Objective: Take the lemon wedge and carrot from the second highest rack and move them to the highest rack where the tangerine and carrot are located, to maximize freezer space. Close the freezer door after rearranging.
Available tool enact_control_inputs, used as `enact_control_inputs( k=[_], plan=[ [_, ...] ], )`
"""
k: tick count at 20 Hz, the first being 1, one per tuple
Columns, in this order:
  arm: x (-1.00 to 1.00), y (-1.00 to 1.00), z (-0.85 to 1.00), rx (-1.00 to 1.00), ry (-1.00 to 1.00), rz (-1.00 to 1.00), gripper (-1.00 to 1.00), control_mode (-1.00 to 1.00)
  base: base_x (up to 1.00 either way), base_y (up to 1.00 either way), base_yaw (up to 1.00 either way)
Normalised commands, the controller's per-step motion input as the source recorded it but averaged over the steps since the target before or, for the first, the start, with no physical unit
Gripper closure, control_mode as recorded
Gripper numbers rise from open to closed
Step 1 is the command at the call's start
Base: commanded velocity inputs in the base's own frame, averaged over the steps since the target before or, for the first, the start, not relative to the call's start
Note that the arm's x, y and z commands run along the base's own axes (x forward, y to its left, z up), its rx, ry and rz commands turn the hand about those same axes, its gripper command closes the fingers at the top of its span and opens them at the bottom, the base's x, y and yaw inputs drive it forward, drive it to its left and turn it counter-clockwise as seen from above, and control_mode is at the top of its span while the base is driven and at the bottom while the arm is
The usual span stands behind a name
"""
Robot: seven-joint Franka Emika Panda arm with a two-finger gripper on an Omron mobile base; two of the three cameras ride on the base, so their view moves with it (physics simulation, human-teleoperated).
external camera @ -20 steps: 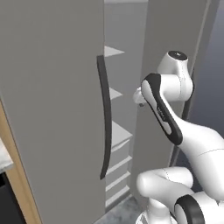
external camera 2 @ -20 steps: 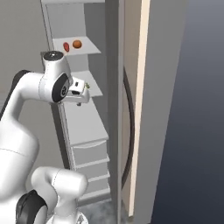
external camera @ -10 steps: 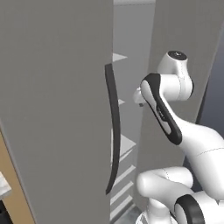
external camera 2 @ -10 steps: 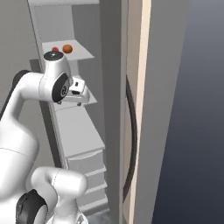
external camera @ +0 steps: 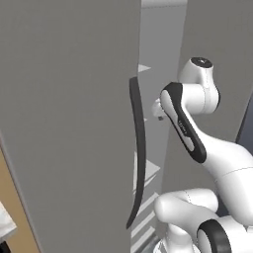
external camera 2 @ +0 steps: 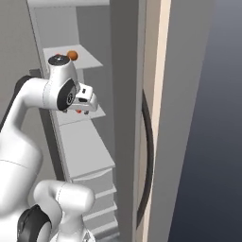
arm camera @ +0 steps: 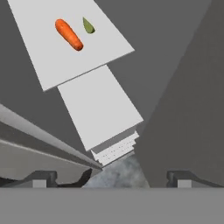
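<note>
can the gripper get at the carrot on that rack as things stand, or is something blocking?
Probably yes. In the hand view the open gripper looks down at the carrot lying beside the lemon wedge on the white rack, with nothing between them. The freezer door stands to one side.

A dark blue-grey wall (external camera 2: 212,118) stands at right, with mottled grey floor (arm camera: 120,173) below.

We see freezer door (external camera: 64,123) left of arm, handle (external camera: 138,153) along its edge, shelves behind. Tangerine (external camera 2: 72,55) on highest rack (external camera 2: 90,59). Carrot (arm camera: 68,34) beside lemon wedge (arm camera: 89,25) on rack (arm camera: 52,52), apart; another rack (arm camera: 98,107) below it, drawers (arm camera: 116,148) lower still.
</note>
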Motion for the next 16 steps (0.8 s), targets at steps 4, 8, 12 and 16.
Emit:
enact_control_inputs(
  k=[4,8,12,16],
  plan=[
    [0.00,0.00,0.00,0.00,0.00,0.00,-1.00,1.00,0.44,-0.07,0.00],
    [0.00,0.00,0.00,0.00,0.00,0.00,-1.00,1.00,0.28,-0.45,0.00],
    [0.00,0.00,0.00,0.00,0.00,0.00,-1.00,1.00,0.31,-0.36,0.00],
    [0.00,0.00,0.00,0.00,0.00,0.00,-1.00,1.00,0.38,-0.08,0.00]
  ],
)
